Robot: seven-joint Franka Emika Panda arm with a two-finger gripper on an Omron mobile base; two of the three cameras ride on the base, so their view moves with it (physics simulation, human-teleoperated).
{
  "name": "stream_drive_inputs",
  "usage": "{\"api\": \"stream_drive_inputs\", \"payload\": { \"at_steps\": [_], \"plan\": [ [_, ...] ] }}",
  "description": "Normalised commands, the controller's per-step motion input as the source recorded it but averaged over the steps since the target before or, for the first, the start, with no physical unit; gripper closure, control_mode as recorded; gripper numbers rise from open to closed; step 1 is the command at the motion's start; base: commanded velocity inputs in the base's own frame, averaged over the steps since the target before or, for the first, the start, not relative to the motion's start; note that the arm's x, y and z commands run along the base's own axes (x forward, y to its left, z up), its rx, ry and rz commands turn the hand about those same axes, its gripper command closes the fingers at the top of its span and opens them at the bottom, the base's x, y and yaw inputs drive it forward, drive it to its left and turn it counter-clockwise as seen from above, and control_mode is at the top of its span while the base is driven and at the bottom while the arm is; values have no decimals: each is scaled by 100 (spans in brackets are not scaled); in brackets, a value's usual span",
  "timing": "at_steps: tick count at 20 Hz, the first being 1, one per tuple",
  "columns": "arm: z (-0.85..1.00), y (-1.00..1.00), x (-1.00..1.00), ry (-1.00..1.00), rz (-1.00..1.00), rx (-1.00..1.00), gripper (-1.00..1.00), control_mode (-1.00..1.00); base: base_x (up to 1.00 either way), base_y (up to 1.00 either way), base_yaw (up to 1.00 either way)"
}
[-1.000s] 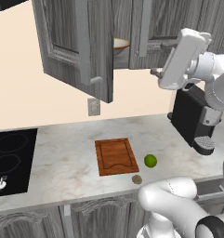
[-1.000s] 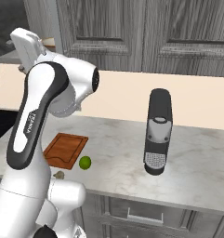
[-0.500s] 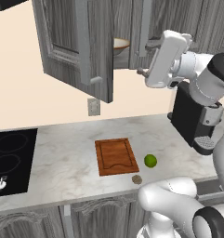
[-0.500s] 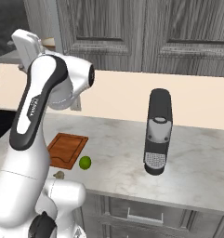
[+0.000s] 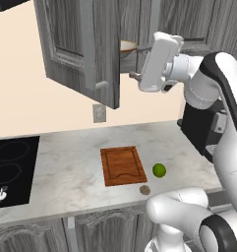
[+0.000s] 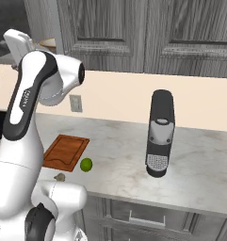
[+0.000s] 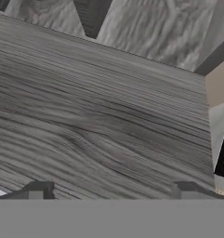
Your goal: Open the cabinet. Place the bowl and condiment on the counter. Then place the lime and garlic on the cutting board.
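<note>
Marbled beige-grey stone forms the counter (image 5: pixel 71 172), carrying a reddish-brown grooved wooden cutting board (image 5: pixel 123 165) mid-surface, a glossy round lime (image 5: pixel 159 170) just beside its right edge and a dull flattish garlic (image 5: pixel 145 189) near the front edge; no legible writing appears. Overhead, the wood-grain raised-panel cabinet (image 5: pixel 85 54) has one door swung open, showing the brown rim of the bowl (image 5: pixel 128 47) on its shelf, and the gripper (image 7: pixel 111 188) faces grey grain with jaws spread wide, holding nothing.

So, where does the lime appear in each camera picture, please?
Left base view: the lime lies on the counter, right of the cutting board, apart from it.
Right base view: the lime sits lower left, right of the board's near corner.
Hand view: not in it.
Shared landmark: the cutting board.
</note>
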Motion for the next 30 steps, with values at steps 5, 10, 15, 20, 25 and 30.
{"api": "stream_drive_inputs", "payload": {
  "at_steps": [5, 10, 15, 20, 25, 30],
  "plan": [
    [-1, 36, 5, 0, 0, 0, -100, -100, 0, 0, 0],
    [-5, 31, 8, 0, 0, 0, -100, -100, 0, 0, 0],
    [-5, 30, 9, 0, 0, 0, -100, -100, 0, 0, 0],
    [-4, 28, 7, 0, 0, 0, -100, -100, 0, 0, 0],
    [0, 32, 0, 0, 3, 0, -100, -100, 0, 0, 0],
    [0, 34, 0, 3, 5, 0, -100, -100, 0, 0, 0]
  ]
}}
